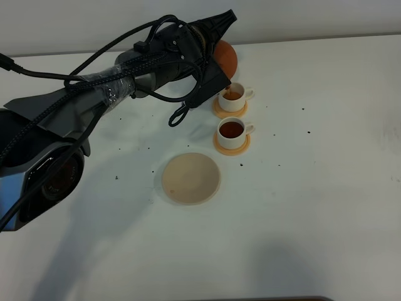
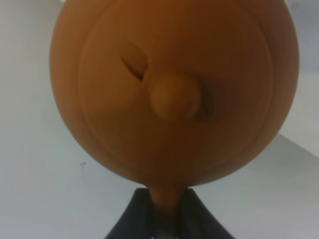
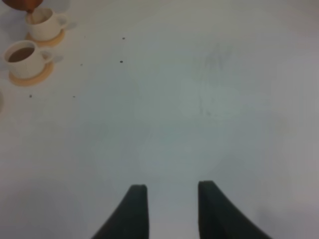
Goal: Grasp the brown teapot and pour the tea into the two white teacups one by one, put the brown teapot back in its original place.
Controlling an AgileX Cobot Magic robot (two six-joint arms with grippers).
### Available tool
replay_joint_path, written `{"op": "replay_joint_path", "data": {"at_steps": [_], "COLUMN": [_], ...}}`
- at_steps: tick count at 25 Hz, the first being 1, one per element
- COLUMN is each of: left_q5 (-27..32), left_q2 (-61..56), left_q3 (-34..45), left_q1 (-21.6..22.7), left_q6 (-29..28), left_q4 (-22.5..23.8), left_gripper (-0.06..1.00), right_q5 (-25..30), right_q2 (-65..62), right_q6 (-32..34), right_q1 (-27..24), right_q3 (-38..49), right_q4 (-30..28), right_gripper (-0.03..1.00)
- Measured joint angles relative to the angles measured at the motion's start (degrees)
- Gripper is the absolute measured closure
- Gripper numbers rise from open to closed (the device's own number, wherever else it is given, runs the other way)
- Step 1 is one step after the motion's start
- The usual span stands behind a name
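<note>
Second pour: left gripper, clamped on the brown teapot handle, tips it over the far teacup; the near teacup holds tea. Next, level the pot and carry it to the saucer. Jaws of the right gripper stand apart.

white speckled table, pale wall
</note>
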Motion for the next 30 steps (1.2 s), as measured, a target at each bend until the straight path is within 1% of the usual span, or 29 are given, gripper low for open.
{"op": "replay_joint_path", "data": {"at_steps": [17,22,30], "left_q5": [-2.3,-2.6,-3.4], "left_q2": [0.0,0.0,0.0], "left_q3": [0.0,0.0,0.0], "left_q1": [0.3,0.4,0.4], "left_q6": [0.1,0.1,0.2], "left_q4": [0.1,1.5,2.3], "left_gripper": [0.83,0.83,0.83], "right_q5": [0.0,0.0,0.0], "right_q2": [0.0,0.0,0.0], "right_q6": [0.0,0.0,0.0], "right_q1": [0.0,0.0,0.0], "right_q3": [0.0,0.0,0.0], "right_q4": [0.0,0.0,0.0], "right_gripper": [0.73,0.73,0.73]}}
